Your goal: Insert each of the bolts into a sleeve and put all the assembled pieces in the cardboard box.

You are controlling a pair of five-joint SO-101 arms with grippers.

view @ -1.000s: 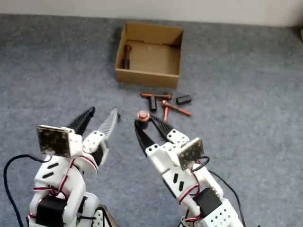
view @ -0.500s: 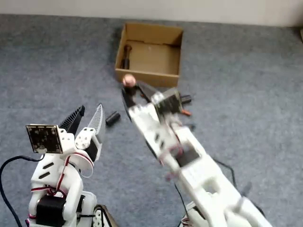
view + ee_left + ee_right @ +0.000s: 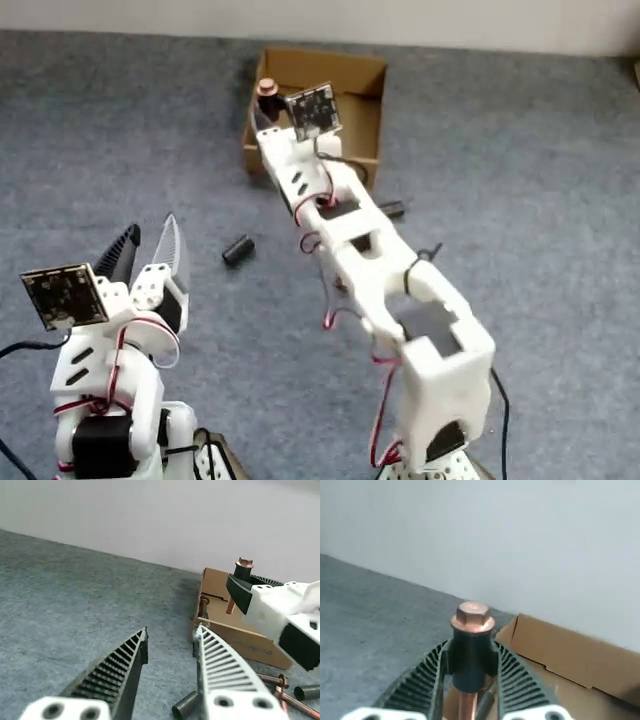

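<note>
One cardboard box (image 3: 365,105): open-topped, near the far edge of the grey-carpeted table (image 3: 540,200), about mid-width.
Box contents: one assembled piece (image 3: 203,607), a bolt in a dark sleeve, set along the box's left wall. Whether it lies flat or leans cannot be told.
Right gripper (image 3: 470,652): clamped on a second assembled piece (image 3: 472,617). Its fingers grip the dark sleeve, with the copper hex head on top and the shank showing below. The piece is held upright above the left side of the box.
Left gripper (image 3: 150,235): jaws partly open, nothing between them, over the carpet toward the table's near left corner.
First loose sleeve (image 3: 237,250): lying on the carpet between the left gripper and the box, apart from both.
Second loose sleeve (image 3: 392,210): on the carpet in front of the box's near wall, just beside the right arm.
Loose bolts (image 3: 274,678): three copper bolts on the carpet near the second loose sleeve, outside the box.
</note>
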